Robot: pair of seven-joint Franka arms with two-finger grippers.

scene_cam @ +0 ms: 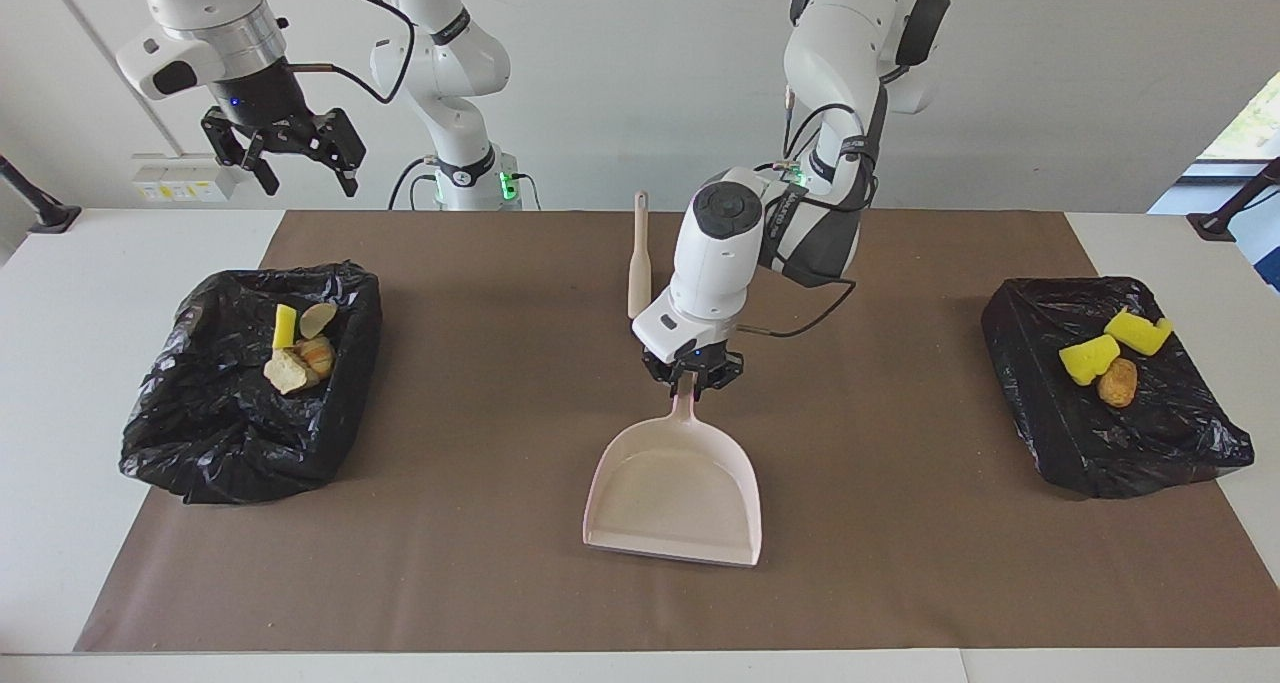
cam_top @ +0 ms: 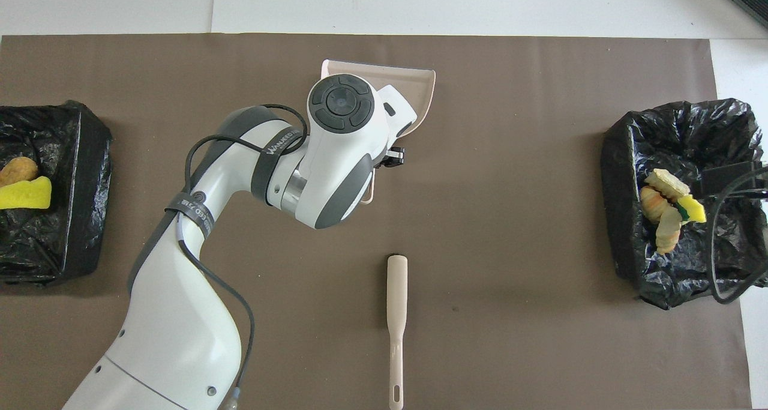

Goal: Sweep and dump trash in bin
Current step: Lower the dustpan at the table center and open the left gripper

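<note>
Facing view: left gripper [scene_cam: 692, 384] fingers pinch the pink dustpan [scene_cam: 675, 498] handle; right gripper [scene_cam: 282, 153] fingers spread, empty, above the crinkled black bin [scene_cam: 200, 433] holding trash [scene_cam: 300, 348]. More trash [scene_cam: 1105, 363] in the other bin [scene_cam: 1120, 453].

Overhead view: left arm hides the dustpan handle; brush [cam_top: 396, 314] nearer the robots.

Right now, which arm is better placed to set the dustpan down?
Left. Its end effector is shut on the dustpan handle at mid-mat; the right end effector waits open, high above its bin.
</note>
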